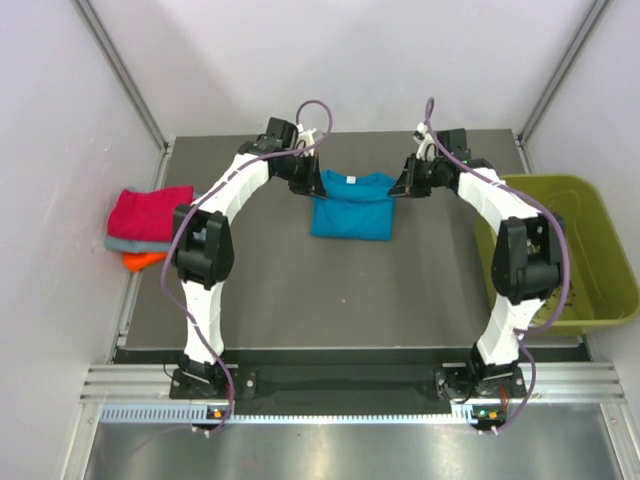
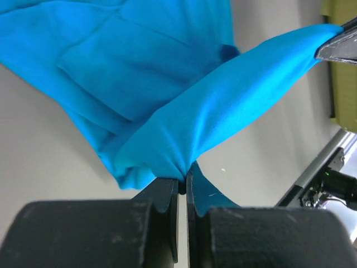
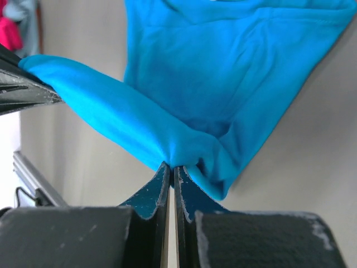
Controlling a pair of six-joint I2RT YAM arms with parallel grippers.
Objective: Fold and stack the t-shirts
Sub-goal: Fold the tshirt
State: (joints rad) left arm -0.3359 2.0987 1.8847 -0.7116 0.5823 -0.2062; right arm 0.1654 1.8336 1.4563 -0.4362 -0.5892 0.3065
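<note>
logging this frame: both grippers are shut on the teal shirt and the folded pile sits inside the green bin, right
The folded pile lies at the left edge of the table, not inside the green bin; the top external view shows it. The left gripper and right gripper are indeed shut on the teal shirt.

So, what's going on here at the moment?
The robot is handling the blue shirt at the middle of the table. The left hand and the right hand are each shut on a pinch of its cloth, with a fold stretched between them. A pile of folded shirts, red, grey and orange, sits at the left edge; a green bin stands on the right.
</note>
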